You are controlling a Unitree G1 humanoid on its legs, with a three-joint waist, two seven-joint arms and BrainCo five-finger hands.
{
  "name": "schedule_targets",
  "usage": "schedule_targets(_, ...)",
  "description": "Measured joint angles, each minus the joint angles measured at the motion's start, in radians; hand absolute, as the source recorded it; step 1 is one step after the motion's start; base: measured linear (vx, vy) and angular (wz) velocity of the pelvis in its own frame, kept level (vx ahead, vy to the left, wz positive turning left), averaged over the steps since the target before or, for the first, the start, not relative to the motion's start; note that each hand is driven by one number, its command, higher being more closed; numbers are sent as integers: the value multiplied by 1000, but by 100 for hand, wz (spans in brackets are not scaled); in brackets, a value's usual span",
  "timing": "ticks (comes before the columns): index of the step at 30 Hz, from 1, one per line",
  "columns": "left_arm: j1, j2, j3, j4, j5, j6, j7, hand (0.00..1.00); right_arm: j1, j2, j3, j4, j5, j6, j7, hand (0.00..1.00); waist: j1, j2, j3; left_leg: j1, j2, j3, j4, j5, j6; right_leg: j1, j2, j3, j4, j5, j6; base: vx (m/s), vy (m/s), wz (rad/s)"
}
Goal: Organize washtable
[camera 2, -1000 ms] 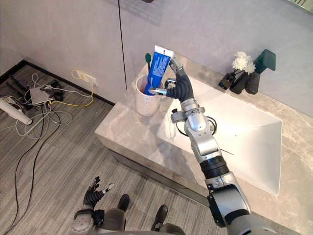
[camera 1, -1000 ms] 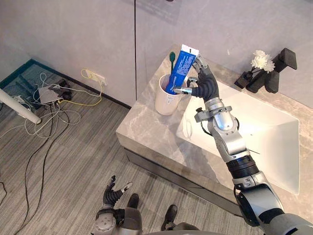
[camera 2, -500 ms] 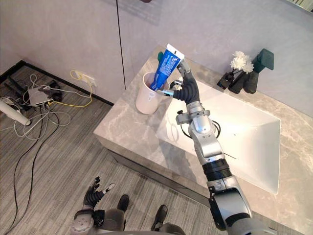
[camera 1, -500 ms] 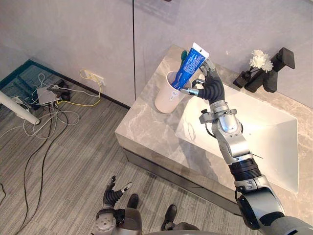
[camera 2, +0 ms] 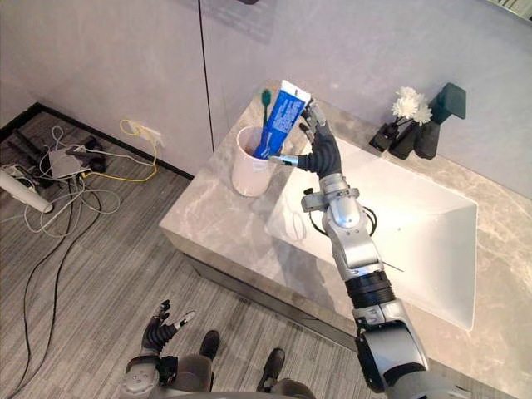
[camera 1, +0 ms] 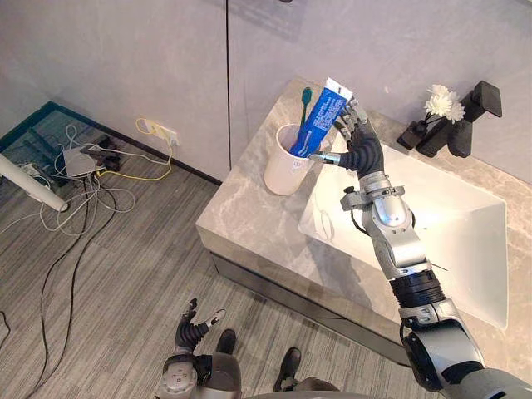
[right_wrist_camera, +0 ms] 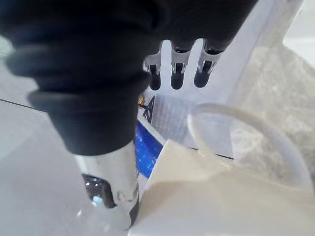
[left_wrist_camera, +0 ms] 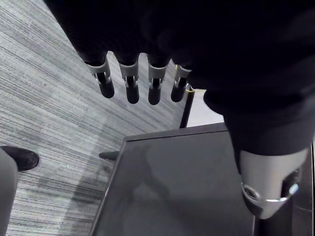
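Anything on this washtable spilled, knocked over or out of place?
Nothing stands out. The blue toothpaste tube leans in the upright white cup beside a green toothbrush, the right hand at the tube. No spill or damage on the sink or counter. The left hand hangs over the floor.

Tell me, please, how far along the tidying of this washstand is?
Done: the toothbrush stands in the cup, and the toothpaste tube already has its lower end inside it too. In hand: the right hand is against the tube's upper part; whether it grips is unclear. Left: let go and pull that arm back. The left hand hangs open low above the floor.
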Motion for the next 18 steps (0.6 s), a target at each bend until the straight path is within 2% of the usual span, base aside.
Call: schedule_targets(18,2,-1,0,0,0,1,-1,0,2,0,-1,0,-3,2,0,0,0,6,-3,0,0,-2,0,0,0,0,0,-1,0,0,0,0,0,0)
